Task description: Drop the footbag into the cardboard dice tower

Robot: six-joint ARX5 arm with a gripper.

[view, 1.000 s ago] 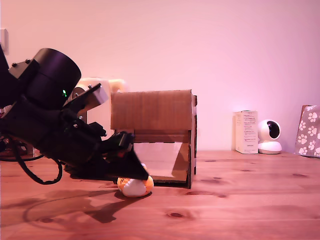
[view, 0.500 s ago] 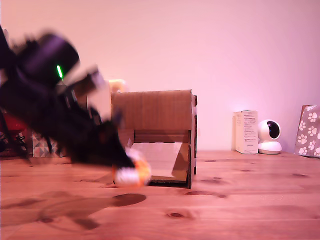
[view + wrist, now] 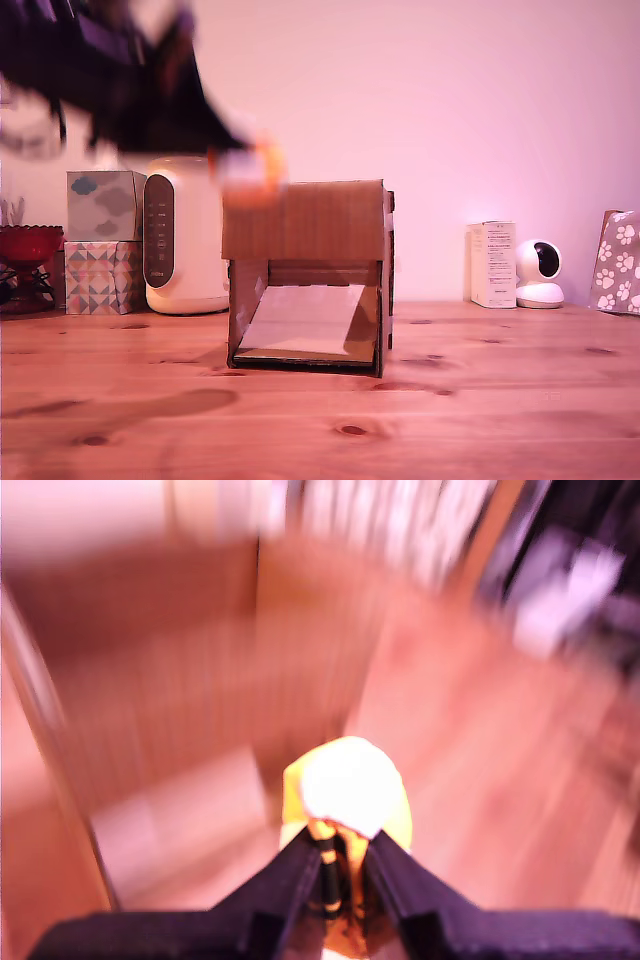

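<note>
The footbag (image 3: pixel 250 172), orange, yellow and white, is held in the air just above the top left corner of the cardboard dice tower (image 3: pixel 310 225) in the exterior view, heavily blurred by motion. My gripper (image 3: pixel 238 160) is shut on it, the black arm stretching up to the exterior view's left. In the wrist view the footbag (image 3: pixel 346 785) sits pinched between the two black fingers (image 3: pixel 290 880), with the blurred brown tower (image 3: pixel 150 680) beyond it. The tower stands on the wooden table (image 3: pixel 450 400), its lower front opening showing a sloped ramp (image 3: pixel 305 320).
Left of the tower in the exterior view stand a white appliance (image 3: pixel 180 235), stacked patterned tissue boxes (image 3: pixel 103 240) and a red bowl (image 3: pixel 28 243). To the right are a white box (image 3: pixel 493 264), a small white camera (image 3: pixel 540 273) and a paw-print bag (image 3: pixel 618 262).
The arm has lifted the footbag off the table in front of the tower and swung it up to the tower's top left corner. The tower's front opening is now uncovered.
</note>
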